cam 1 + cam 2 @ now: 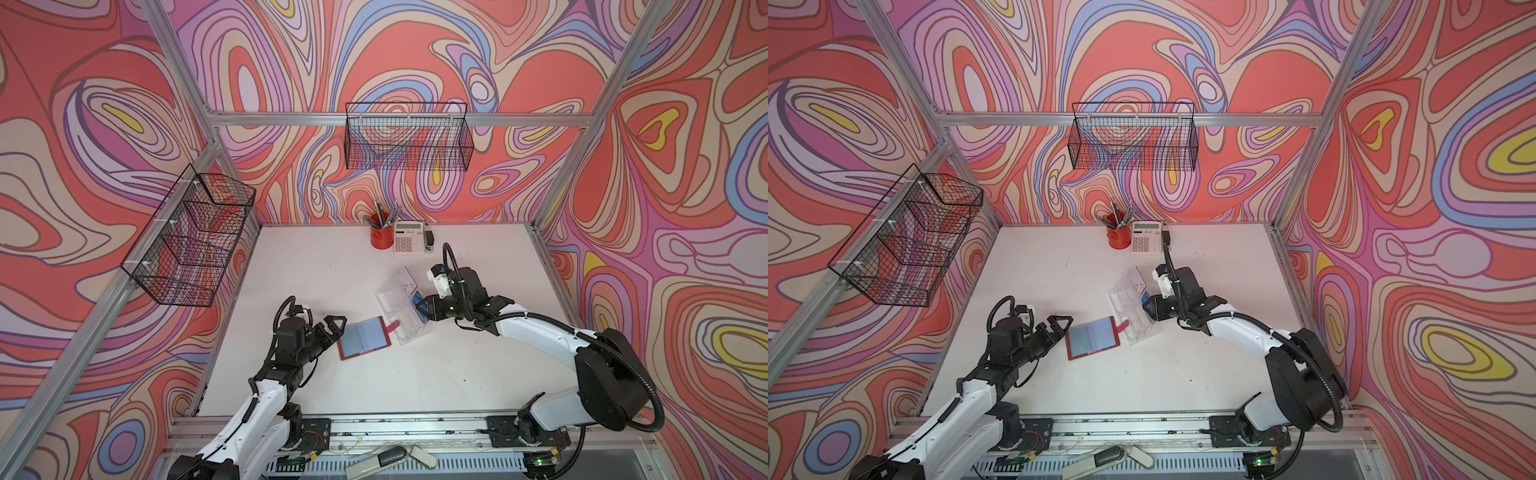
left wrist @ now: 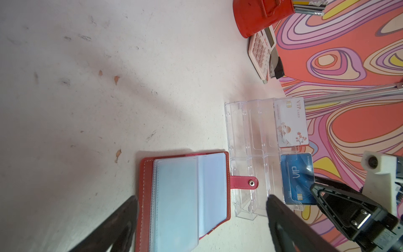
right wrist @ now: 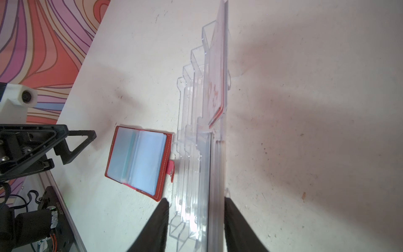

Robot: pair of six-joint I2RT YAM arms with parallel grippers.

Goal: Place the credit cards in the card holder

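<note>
Grabbing step: right gripper, jaws apart, straddles the blue card in the clear rack beside the red wallet (left gripper gapes at the wallet's other side). Next I'd pinch, lift straight.

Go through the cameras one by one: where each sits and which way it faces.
Both top views: high over the robot's base end, looking down at the table, both arms showing.
Left wrist: on the left arm, facing past the open left gripper to the red wallet and clear rack.
Right wrist: on the right arm, facing along the rack, right gripper flanking it.
Shared: both wrist views show the wallet.
</note>
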